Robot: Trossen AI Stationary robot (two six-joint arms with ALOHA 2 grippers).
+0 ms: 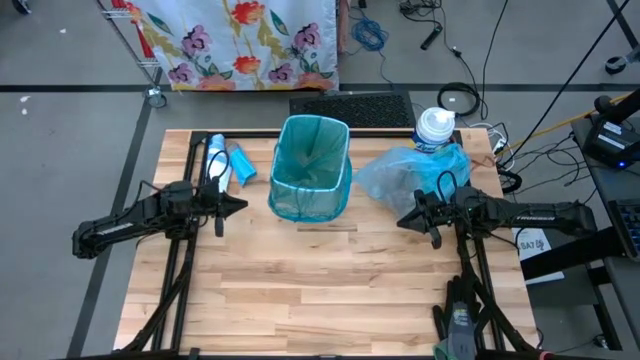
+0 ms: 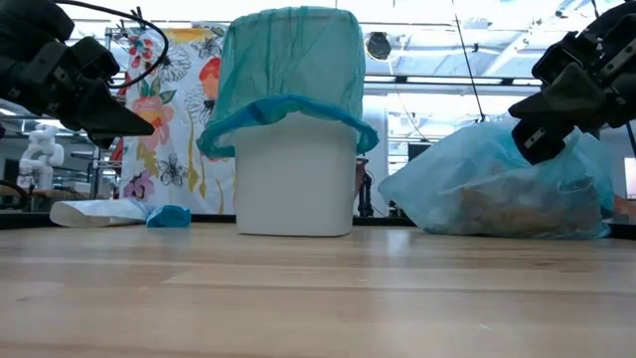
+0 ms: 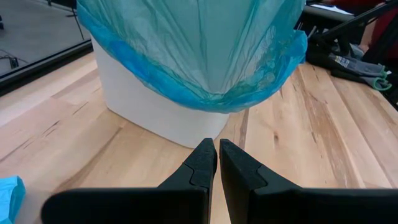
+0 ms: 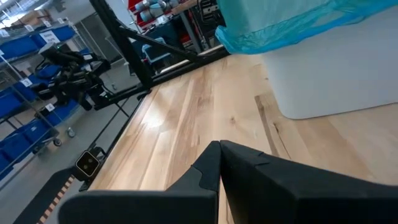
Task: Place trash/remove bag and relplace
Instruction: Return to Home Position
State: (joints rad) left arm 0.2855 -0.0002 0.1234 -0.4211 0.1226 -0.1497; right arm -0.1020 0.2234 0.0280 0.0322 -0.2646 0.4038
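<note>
Pale wooden desk (image 1: 330,290) lies under both arms, with a flowered cloth (image 1: 240,40) hanging beyond its back edge. At the middle of the back edge stands the white bin (image 2: 294,179), dressed in a teal liner (image 1: 312,150) folded over its rim. Just beside it, toward the back right corner, lies the bag (image 1: 405,172), pale blue and full, with brown trash (image 2: 522,211) showing through its skin.

The left claw (image 1: 238,204) hangs over the desk on the bin's left, near it but apart, fingers pressed together on nothing. The right claw (image 1: 403,221) hangs just in front of the bag, likewise pressed together and empty. Whether it brushes the plastic I cannot tell.

By the look of it, bagging and relining are done and both arms are already at rest. That calls for no grip. Each arm need only stay still where it is.
</note>
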